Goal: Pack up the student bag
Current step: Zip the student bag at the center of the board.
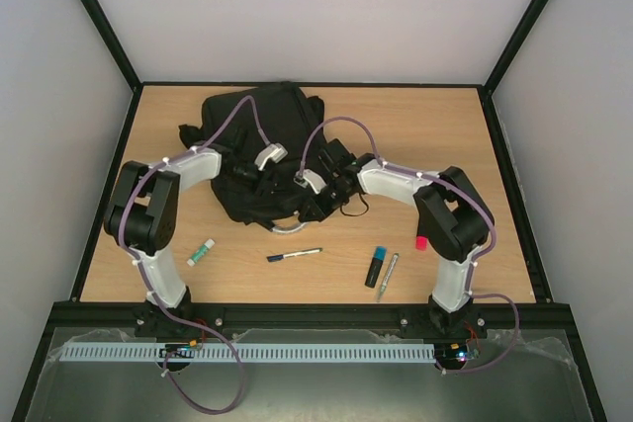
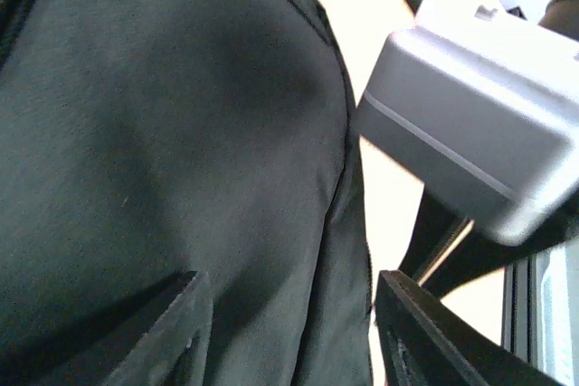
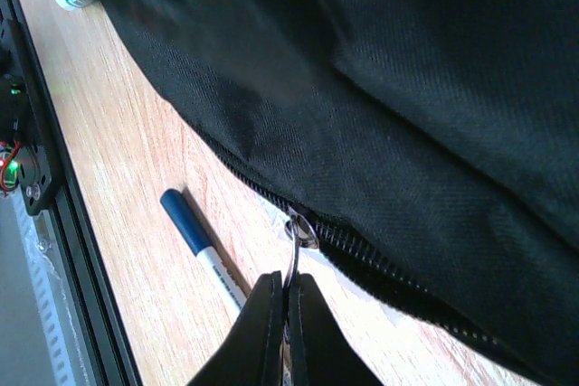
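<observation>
- The student bag (image 1: 252,135), a black backpack, lies at the middle of the wooden table (image 1: 445,145), toward its far edge, with both arms reaching in over it.
- The right gripper (image 3: 288,288) has its fingers pressed together on the metal zipper pull (image 3: 296,240) at the bag's near edge.
- The left gripper (image 2: 289,288) has its fingers partly apart, with the bag's black fabric between them; whether they touch it cannot be told.
- On the bare wood in front of the bag lie a blue-capped pen (image 1: 295,254), a glue stick (image 1: 201,252) to its left, and a blue highlighter (image 1: 377,266) beside a silver marker (image 1: 387,276) to its right.
</observation>
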Controlling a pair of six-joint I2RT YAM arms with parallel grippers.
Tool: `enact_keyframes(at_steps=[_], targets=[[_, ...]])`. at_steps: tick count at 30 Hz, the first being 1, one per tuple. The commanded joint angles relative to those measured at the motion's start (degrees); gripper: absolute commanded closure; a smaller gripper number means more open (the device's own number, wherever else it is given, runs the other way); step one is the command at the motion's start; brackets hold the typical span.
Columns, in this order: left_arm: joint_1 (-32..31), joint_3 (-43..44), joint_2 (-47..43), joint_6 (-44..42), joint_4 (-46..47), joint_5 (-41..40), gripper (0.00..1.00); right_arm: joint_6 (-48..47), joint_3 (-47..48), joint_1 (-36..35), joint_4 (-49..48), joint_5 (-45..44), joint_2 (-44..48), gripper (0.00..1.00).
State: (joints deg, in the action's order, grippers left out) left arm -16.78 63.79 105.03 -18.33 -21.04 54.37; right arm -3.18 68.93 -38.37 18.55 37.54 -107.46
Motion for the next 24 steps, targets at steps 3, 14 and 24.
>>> enact_keyframes(at_steps=[3, 14, 24], targets=[[4.6, -1.5, -7.9, -9.6, -11.6, -0.6, 0.43, -3.2, -3.9, 0.7, 6.5, -0.2, 6.1, 0.99], [2.1, -11.1, -19.9, -21.9, -16.4, -8.0, 0.38, -5.4, -9.1, 7.8, 8.6, -4.4, 12.5, 0.99], [-7.4, -14.0, -20.7, -22.6, -8.0, -11.7, 0.34, -5.2, -9.5, 8.0, 7.6, -3.7, 11.5, 0.99]])
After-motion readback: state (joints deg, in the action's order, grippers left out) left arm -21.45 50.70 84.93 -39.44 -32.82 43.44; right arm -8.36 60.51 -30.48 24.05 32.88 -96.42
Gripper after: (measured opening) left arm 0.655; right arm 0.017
